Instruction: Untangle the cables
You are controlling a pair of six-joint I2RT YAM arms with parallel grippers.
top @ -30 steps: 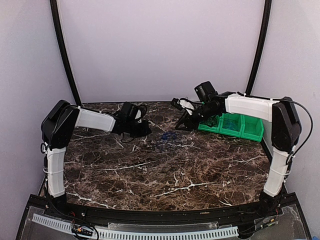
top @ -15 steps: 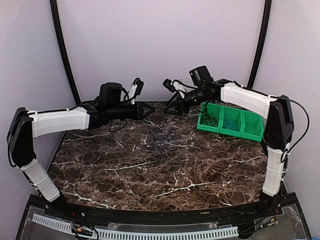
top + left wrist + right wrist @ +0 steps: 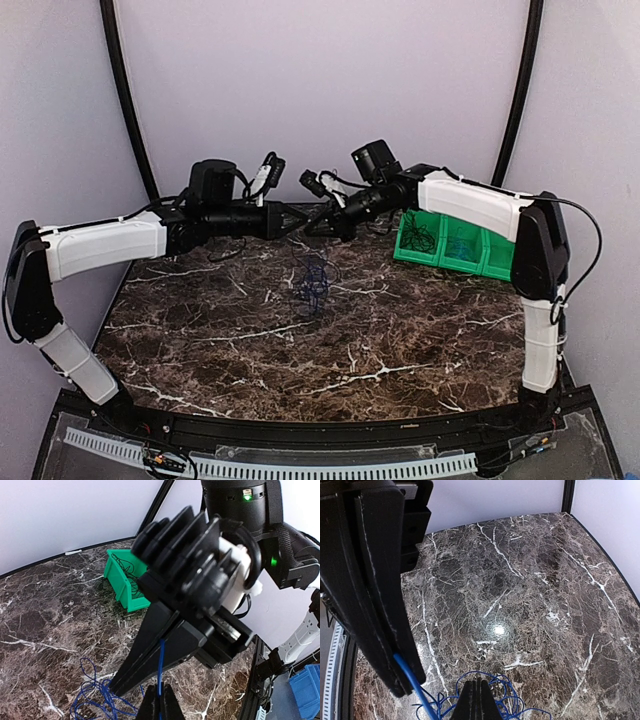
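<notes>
Arms (image 3: 100,240) stretch inward, tips meeting over table (image 3: 400,340); left gripper (image 3: 298,220) pinches blue cable (image 3: 160,670); right gripper (image 3: 312,228) clenched.

No writing, label, brand mark or number can be read in any of the three views.
</notes>
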